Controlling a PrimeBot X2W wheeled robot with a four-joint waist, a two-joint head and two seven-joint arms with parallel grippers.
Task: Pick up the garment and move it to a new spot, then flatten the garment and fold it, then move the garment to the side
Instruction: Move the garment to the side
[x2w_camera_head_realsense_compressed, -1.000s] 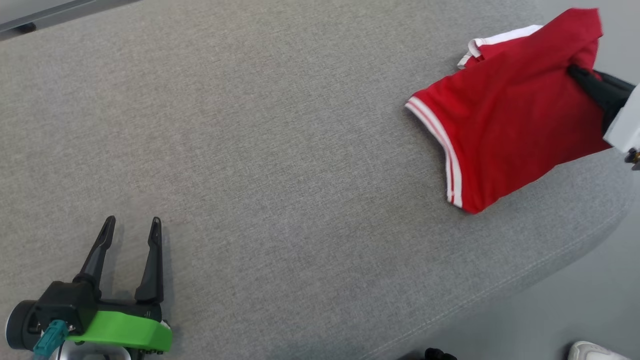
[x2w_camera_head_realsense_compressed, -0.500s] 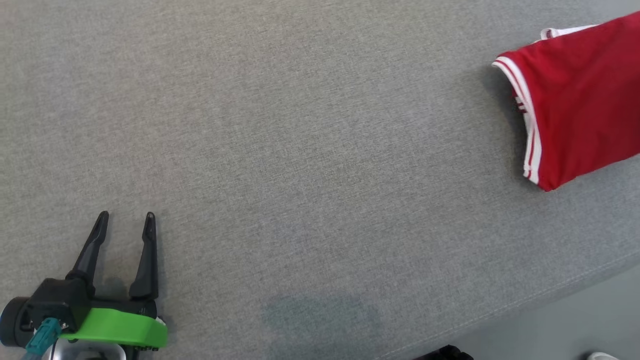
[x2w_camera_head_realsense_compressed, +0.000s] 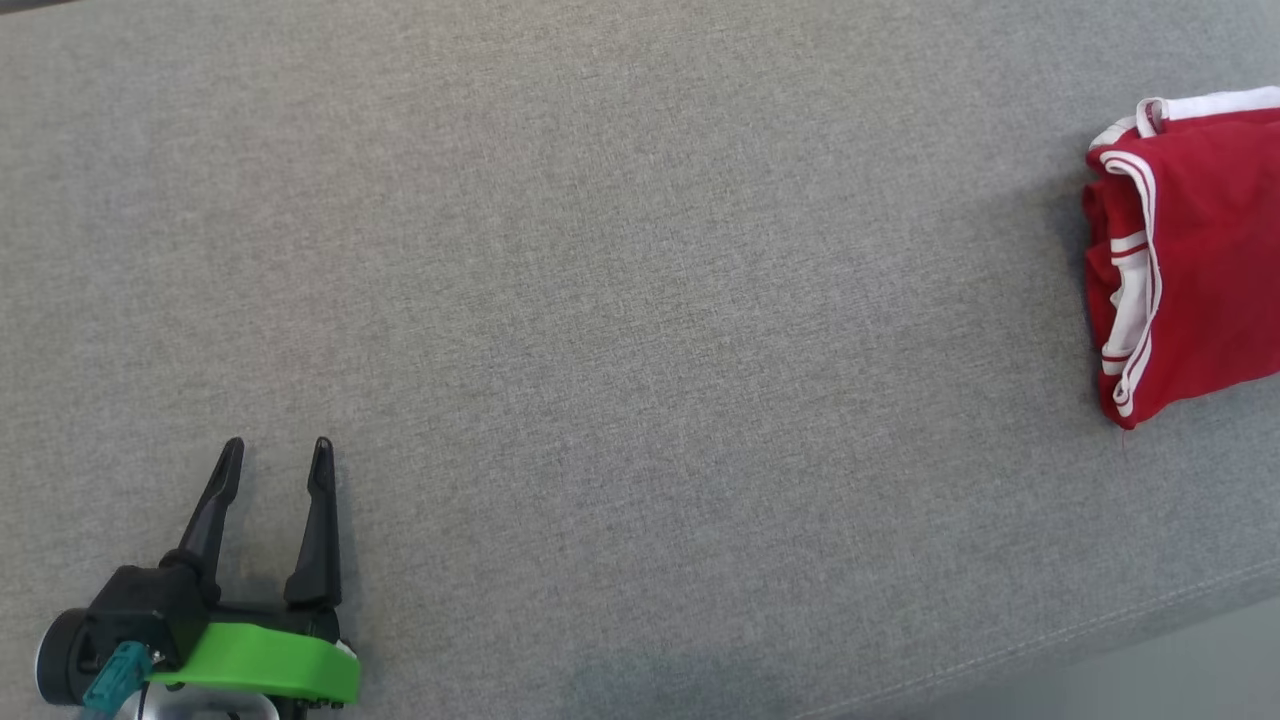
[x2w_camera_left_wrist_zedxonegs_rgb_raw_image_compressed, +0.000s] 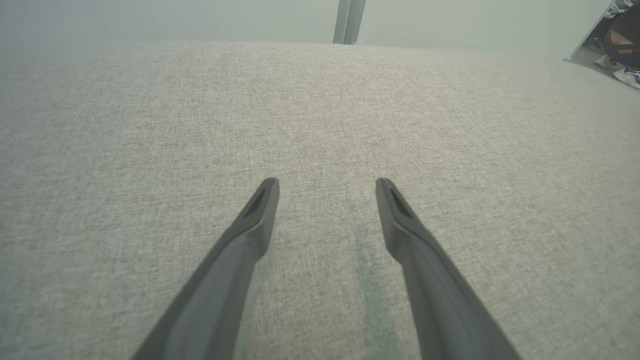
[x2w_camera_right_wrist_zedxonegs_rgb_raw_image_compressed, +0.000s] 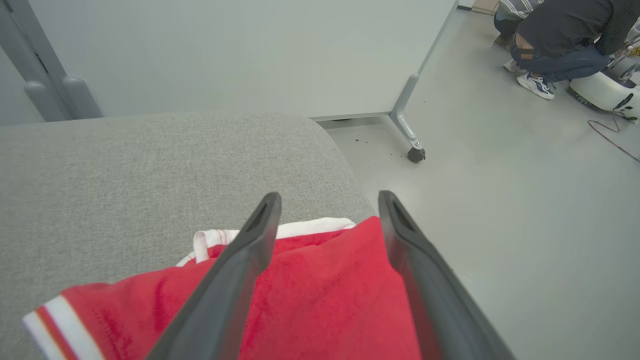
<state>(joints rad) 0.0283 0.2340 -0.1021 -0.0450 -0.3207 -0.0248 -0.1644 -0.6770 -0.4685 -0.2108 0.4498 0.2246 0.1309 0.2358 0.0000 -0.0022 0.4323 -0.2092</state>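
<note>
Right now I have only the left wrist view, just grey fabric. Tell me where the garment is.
Observer: The red garment lies folded at the far right of the grey cushion in the head view.
Operator: Report the right gripper.
Observer: The right gripper is open, fingers spread above the red cloth, gripping nothing.
Operator: Check the cushion's edge there.
Observer: The garment lies close to the cushion's rounded right edge, with grey floor beyond. A finger hides whether it overhangs.
</note>
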